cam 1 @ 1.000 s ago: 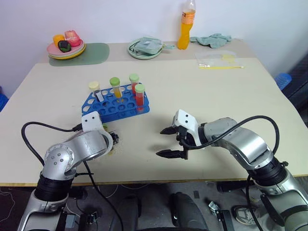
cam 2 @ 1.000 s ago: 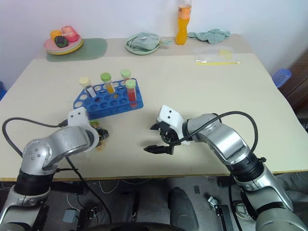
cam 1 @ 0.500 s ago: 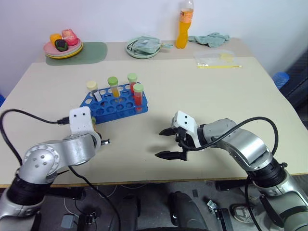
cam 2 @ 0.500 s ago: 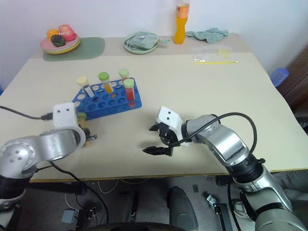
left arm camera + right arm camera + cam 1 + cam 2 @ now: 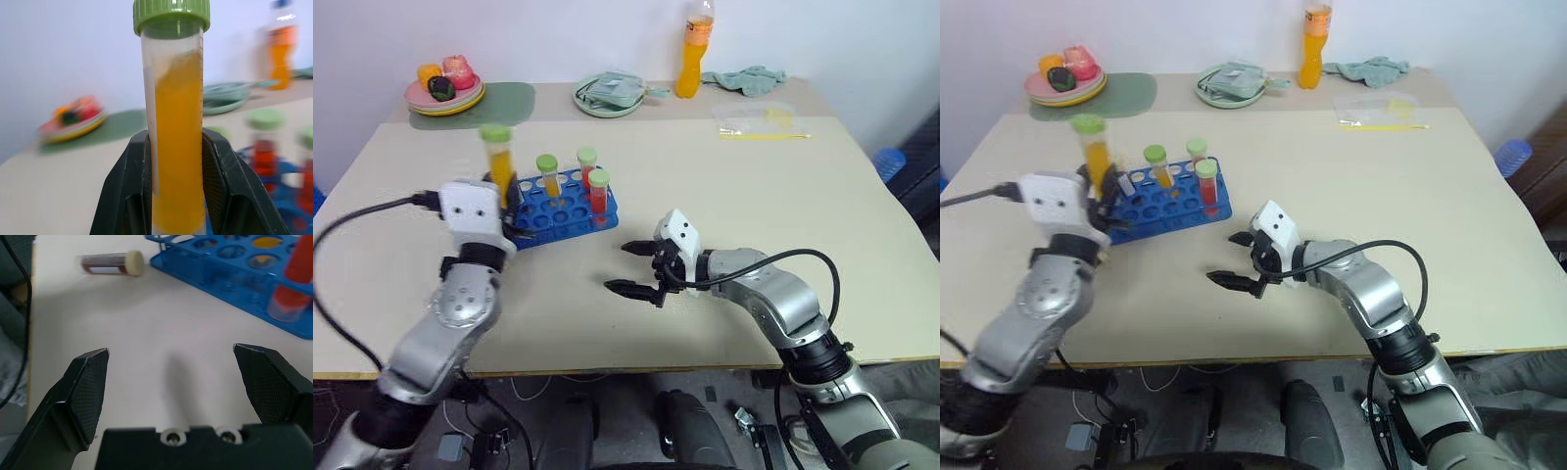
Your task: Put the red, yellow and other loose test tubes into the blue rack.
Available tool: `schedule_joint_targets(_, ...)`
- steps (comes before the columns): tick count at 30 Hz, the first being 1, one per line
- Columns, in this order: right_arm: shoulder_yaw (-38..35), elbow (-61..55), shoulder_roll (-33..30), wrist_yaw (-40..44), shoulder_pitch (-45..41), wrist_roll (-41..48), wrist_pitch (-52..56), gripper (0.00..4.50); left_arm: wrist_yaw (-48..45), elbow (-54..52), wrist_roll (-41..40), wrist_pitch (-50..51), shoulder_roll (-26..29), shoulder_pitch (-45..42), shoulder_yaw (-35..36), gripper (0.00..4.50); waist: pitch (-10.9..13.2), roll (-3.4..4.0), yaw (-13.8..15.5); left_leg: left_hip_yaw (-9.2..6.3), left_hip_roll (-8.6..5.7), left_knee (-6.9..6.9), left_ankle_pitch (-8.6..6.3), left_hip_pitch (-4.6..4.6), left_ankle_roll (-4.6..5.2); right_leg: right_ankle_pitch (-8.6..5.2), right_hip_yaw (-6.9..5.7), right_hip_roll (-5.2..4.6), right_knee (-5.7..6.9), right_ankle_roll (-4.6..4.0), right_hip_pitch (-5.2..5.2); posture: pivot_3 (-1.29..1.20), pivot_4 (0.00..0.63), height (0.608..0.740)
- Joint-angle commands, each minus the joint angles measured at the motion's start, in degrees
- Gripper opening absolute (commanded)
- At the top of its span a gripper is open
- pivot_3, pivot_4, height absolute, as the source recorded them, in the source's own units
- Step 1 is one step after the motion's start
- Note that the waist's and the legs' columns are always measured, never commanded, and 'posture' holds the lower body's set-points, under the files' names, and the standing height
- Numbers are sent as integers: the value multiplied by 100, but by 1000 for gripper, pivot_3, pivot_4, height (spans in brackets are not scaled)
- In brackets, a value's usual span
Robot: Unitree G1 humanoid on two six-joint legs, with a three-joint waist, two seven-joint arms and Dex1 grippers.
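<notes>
My left gripper (image 5: 178, 196) pinches the yellow-orange tube (image 5: 496, 162) upright by its lower body at the left of the frame, above the blue rack (image 5: 563, 208); it looks light, rigid and slippery, while my right gripper (image 5: 634, 267) hangs spread at centre.

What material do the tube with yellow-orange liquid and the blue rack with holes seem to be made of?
The tube with yellow-orange liquid looks like clear, smooth plastic: the liquid shows through its wall. The blue rack with holes seems to be glossy, slightly translucent moulded plastic.
</notes>
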Motion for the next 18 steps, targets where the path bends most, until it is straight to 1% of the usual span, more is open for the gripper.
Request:
schedule_joint_targets(1,-181,-112,63,-154,60,-19,-93,4500,-561,693,763,-729,-407,-162,-54,780,1,1,-25,0,3,-1,-2,0,3,1,0,1,4,1,-5,0,150,740)
schedule_joint_targets(4,-241,-202,81,-257,120,-3,-44,4500,-928,1301,1002,-1184,-888,-269,41,780,1,1,-13,-2,3,-2,-3,1,5,0,-1,1,28,1,-16,0,150,740)
schedule_joint_targets(9,-302,-328,117,-397,191,31,39,4500,-1160,2160,1346,-1751,-1525,-535,262,780,1,0,-10,-3,2,9,-3,2,5,1,-1,-1,42,2,-15,0,150,740)
schedule_joint_targets(12,-320,-387,125,-450,221,50,78,4500,-1269,2620,1520,-2091,-1801,-692,377,780,1,0,-12,-4,2,9,-2,3,5,0,-2,0,45,2,-15,0,150,740)
schedule_joint_targets(18,-340,-389,111,-482,202,52,92,4500,-1354,3336,1716,-2499,-2181,-958,667,780,1,0,-9,-5,1,9,-2,4,5,1,-2,0,46,2,-15,0,150,740)
